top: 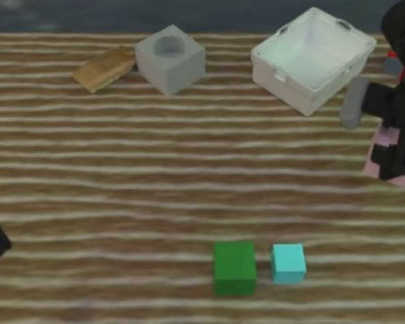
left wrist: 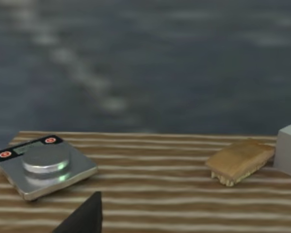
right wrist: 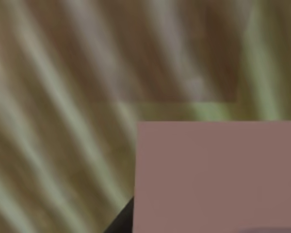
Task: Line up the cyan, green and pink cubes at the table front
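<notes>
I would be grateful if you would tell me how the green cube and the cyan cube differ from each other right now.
The green cube is dark green; the cyan cube is bright cyan. The green cube is clearly larger than the cyan cube. The green cube sits to the left of the cyan cube in the top view, with a narrow gap between them. Both are plain single-colour cubes resting flat on the table near its front, side by side, with no gripper touching either.

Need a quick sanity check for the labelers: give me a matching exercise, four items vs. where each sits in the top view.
Items:
1. green cube
2. cyan cube
3. pink cube
4. white bin

Places:
A. right edge, under the right gripper
B. back right
C. front, left one of the pair
D. front, right one of the pair

Pairs: 1-C, 2-D, 3-A, 4-B
</notes>
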